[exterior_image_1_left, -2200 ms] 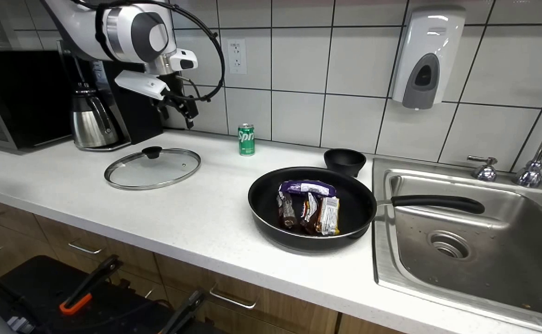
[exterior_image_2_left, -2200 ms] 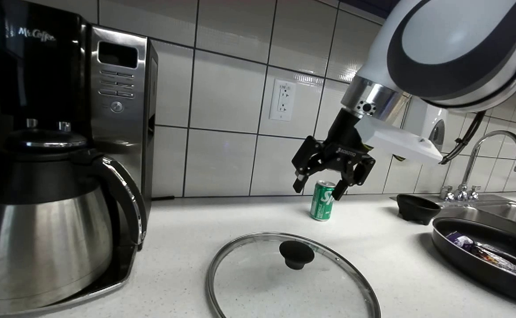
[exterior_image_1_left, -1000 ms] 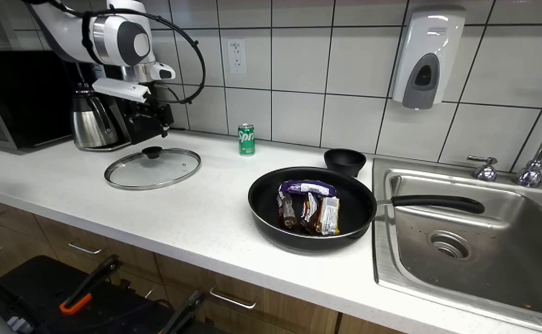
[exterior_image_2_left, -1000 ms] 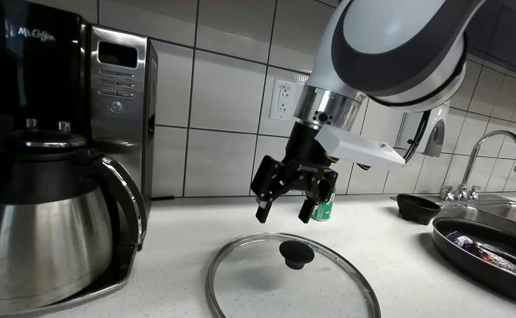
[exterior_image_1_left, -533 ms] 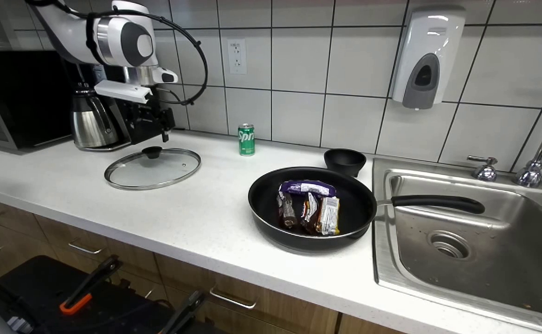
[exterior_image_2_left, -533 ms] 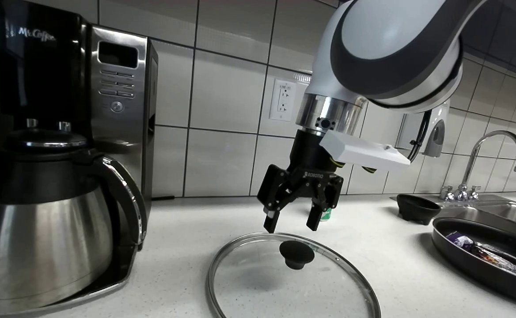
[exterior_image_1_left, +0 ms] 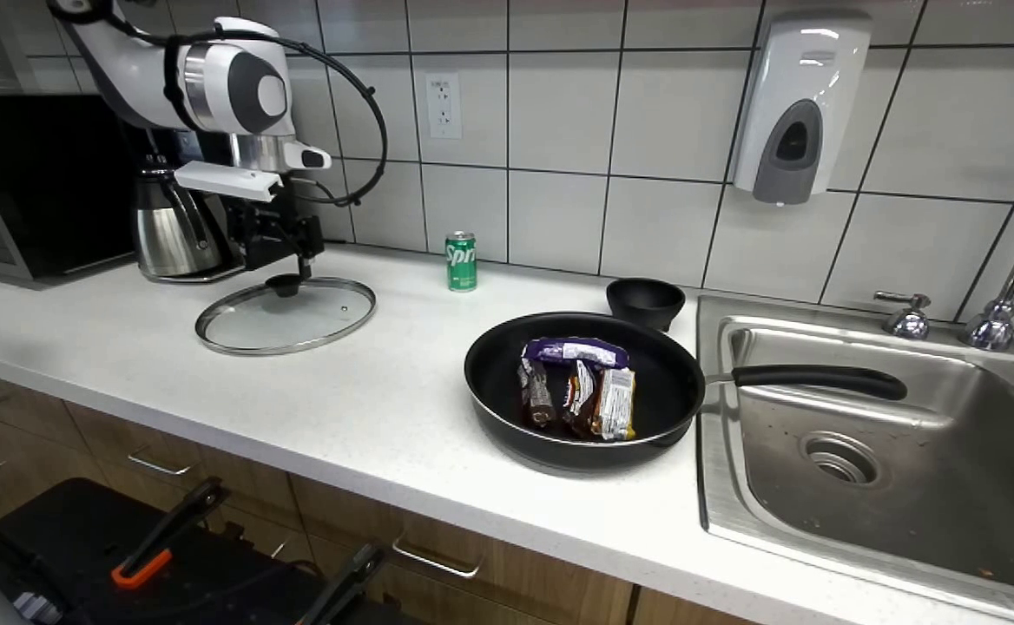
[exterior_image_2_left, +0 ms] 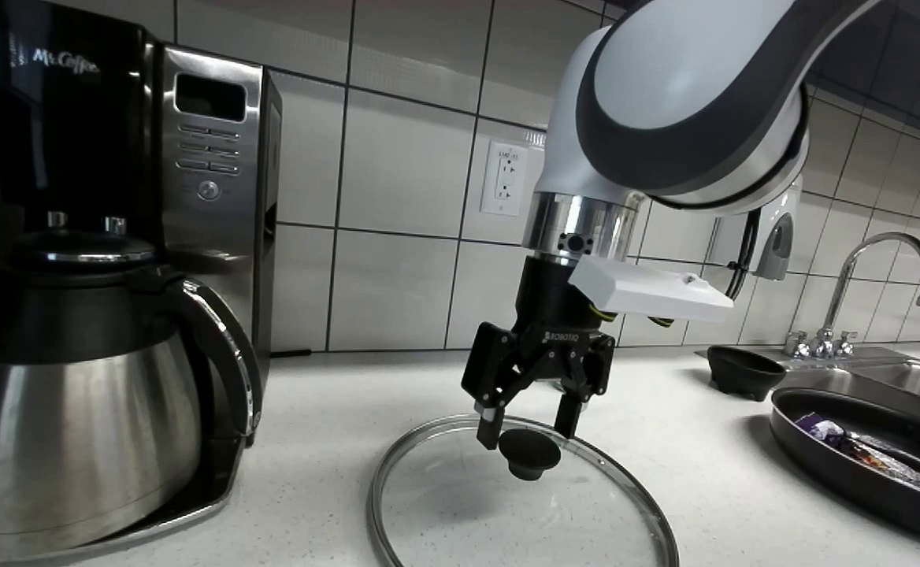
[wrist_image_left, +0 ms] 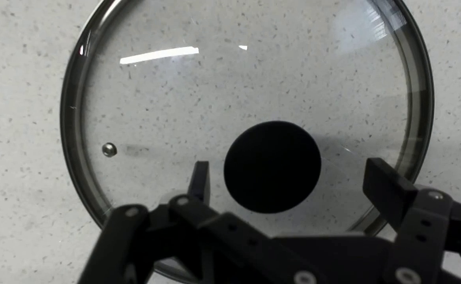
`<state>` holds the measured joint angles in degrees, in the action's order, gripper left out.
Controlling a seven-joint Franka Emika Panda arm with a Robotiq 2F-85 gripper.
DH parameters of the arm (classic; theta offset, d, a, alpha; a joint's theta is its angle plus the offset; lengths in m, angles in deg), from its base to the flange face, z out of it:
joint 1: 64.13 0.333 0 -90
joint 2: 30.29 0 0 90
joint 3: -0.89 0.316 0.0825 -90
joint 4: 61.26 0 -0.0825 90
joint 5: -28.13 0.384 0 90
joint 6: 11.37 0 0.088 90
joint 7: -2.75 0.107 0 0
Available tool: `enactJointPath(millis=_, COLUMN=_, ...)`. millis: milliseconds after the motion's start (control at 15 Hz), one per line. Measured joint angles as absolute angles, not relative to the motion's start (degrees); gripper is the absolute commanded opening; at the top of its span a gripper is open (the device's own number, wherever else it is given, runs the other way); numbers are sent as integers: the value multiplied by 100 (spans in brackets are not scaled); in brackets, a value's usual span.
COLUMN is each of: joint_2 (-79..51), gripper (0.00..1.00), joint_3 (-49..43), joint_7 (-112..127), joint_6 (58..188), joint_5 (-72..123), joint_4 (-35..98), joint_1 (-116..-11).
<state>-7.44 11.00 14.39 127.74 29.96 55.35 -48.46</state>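
- Wall point(exterior_image_1_left: 550, 113): pale tiles, rising at the back.
- Worktop point(exterior_image_1_left: 342, 417): pale, speckled, running along the wall.
- Sink point(exterior_image_1_left: 718, 477): steel, let into the worktop.
- Coffee maker point(exterior_image_2_left: 220, 150): near the wall, its jug point(exterior_image_2_left: 90, 441) in place.
- Pan point(exterior_image_1_left: 498, 373): black, just beside the sink; its handle point(exterior_image_1_left: 819, 379) reaches over the basin.
- Lid point(wrist_image_left: 222, 98): glass with a metal rim, lying on the worktop between coffee maker and pan, touching neither. It should handle as stiff and breakable, with some weight; the smooth glass would likely slip, and a hold at the rim would probably make it tip.
- Hand point(exterior_image_2_left: 528, 431): pointing down over the lid, fingers point(exterior_image_2_left: 489, 429) spread wide, pinching nothing.
- Bowl point(exterior_image_1_left: 644, 299): black, between the pan and the wall.
- Can point(exterior_image_1_left: 461, 260): green, upright, near the wall.
- Bars point(exterior_image_1_left: 575, 351): wrapped, lying together in the pan.
- Knob point(wrist_image_left: 272, 167): black, on the lid. In the wrist view it sits between the fingertips, a gap showing on each side; whether they reach below its top, I cannot tell. It looks firm and flares over a narrower neck, so the surest hold is probably low, under the flare.
- Stud point(wrist_image_left: 109, 150): small, metal, set in the lid's glass.
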Motion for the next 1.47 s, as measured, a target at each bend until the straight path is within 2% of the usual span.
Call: enactJointPath(millis=1467, joint_2=-393, gripper=100, joint_3=1043, joint_7=1456, joint_6=12736, joint_5=2888, joint_4=5351, joint_1=-4820)
